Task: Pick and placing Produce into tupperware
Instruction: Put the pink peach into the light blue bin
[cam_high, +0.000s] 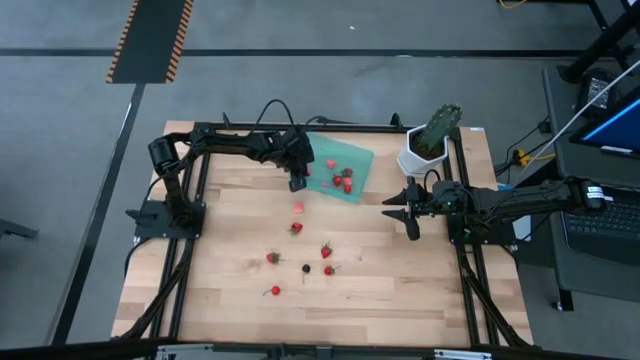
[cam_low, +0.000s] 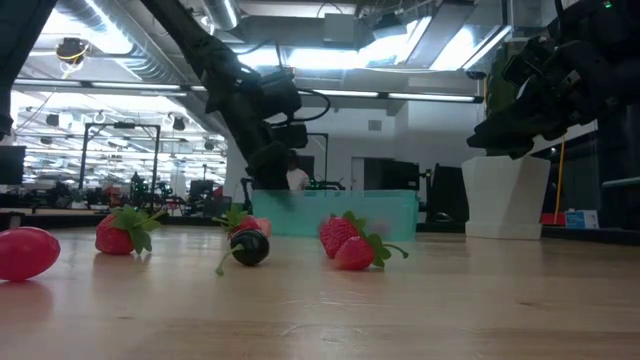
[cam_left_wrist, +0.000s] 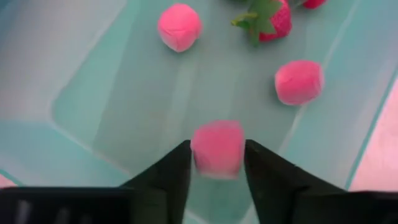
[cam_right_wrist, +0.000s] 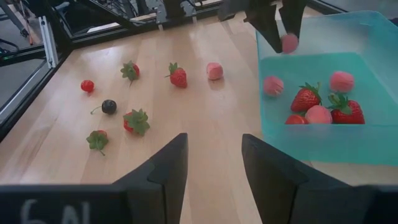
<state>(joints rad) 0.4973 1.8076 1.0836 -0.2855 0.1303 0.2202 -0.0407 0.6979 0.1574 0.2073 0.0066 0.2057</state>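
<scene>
The teal tupperware (cam_high: 350, 160) stands at the table's far middle with several red and pink berries (cam_right_wrist: 323, 99) lying on its floor. My left gripper (cam_left_wrist: 217, 168) hangs over its left end, fingers slanting down, with a pink berry (cam_left_wrist: 217, 148) in the gap between them. Several more pieces of Produce (cam_high: 296, 228), among them a dark one (cam_high: 306, 268), lie on the wooden table nearer the front. My right gripper (cam_high: 405, 213) waits open at the right side, with nothing between its fingers. My left gripper has the pink berry (cam_right_wrist: 290, 42) between its two fingertips, clear above the tupperware's floor. The fingers slant down from the table's far left. The berry fills the gap between them, and I cannot tell whether either finger touches it.
A green cactus-like plant in a white pot (cam_high: 422, 155) stands at the far right, close to the tupperware's right end. The black frame rails (cam_high: 190, 200) run along the table's sides. Bare wood lies at the front and the right.
</scene>
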